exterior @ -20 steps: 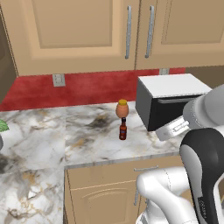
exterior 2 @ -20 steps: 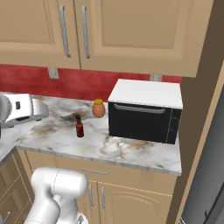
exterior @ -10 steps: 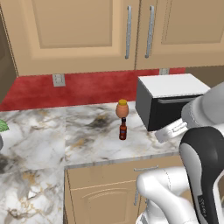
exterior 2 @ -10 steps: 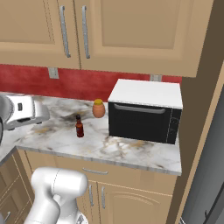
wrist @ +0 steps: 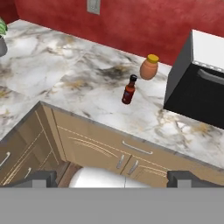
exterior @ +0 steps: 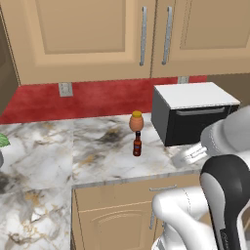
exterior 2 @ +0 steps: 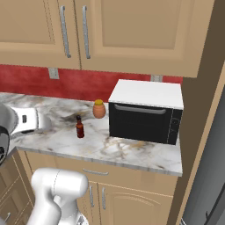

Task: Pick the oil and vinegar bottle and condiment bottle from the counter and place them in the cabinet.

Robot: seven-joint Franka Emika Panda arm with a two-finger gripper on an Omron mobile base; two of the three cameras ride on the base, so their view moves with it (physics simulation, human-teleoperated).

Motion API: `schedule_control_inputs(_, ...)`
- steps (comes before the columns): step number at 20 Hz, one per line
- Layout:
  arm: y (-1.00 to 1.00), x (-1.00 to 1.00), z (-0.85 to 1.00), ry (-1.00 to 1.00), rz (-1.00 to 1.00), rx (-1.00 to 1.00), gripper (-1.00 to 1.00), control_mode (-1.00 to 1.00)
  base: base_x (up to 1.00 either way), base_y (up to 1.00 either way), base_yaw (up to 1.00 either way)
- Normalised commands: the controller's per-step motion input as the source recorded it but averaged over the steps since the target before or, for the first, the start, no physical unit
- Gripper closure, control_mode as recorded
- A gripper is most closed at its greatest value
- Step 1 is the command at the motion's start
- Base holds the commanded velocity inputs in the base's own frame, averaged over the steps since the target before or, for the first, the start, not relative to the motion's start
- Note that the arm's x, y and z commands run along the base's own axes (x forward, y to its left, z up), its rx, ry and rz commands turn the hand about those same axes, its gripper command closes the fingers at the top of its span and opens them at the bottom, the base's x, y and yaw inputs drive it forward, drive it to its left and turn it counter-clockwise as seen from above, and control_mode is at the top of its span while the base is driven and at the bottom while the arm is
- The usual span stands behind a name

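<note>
The condiment bottle point(exterior: 137, 145) point(exterior 2: 79, 127) point(wrist: 128, 90), slim and dark red-brown with a black cap, stands upright on the marble counter point(exterior: 44, 151) point(exterior 2: 127, 151) point(wrist: 65, 74). My gripper point(wrist: 112, 179) hovers well above and in front of the counter's front edge, looking down at the bottle from a distance. Its two dark fingertips point(wrist: 38, 178) stand far apart with nothing between them, so it is open. The hand appears at the right of the left base view point(exterior: 192, 154) and at the left of the right base view point(exterior 2: 27, 119). The oil and vinegar bottle is out of view.
A squat orange jar point(exterior: 136, 121) point(exterior 2: 99, 109) point(wrist: 149, 67) with a yellow lid stands just behind the bottle. A black-and-white microwave point(exterior: 190, 112) point(exterior 2: 147, 112) point(wrist: 205, 83) sits to the right. Flat-panelled wall cupboards point(exterior: 97, 34) hang above. A green plant point(wrist: 2, 28) is far left.
My hand has sunk slightly in both base views, staying open. The bottle, the jar and the microwave have not moved.
</note>
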Motion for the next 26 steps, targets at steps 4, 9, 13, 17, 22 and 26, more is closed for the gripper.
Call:
schedule_control_inputs(4, 0.02, 0.22, -0.15, 0.01, -0.02, 0.01, -1.00, -1.00, 0.00, 0.00, 0.00)
schedule_control_inputs(9, 0.06, 0.50, -0.03, 0.09, -0.06, 0.00, -1.00, -1.00, 0.00, 0.00, 0.00)
schedule_control_inputs(13, 0.00, 0.60, -0.01, 0.16, -0.05, 0.00, -1.00, -1.00, 0.00, 0.00, 0.00)
schedule_control_inputs(17, 0.00, 0.54, -0.20, 0.04, -0.02, 0.00, -1.00, -1.00, 0.00, 0.00, 0.00)
schedule_control_inputs(22, 0.00, 0.39, -0.24, 0.00, 0.00, 0.00, -1.00, -1.00, 0.00, 0.00, 0.00)
schedule_control_inputs(26, -0.02, 0.05, -0.37, -0.04, 0.00, 0.00, -1.00, -1.00, 0.00, 0.00, 0.00)
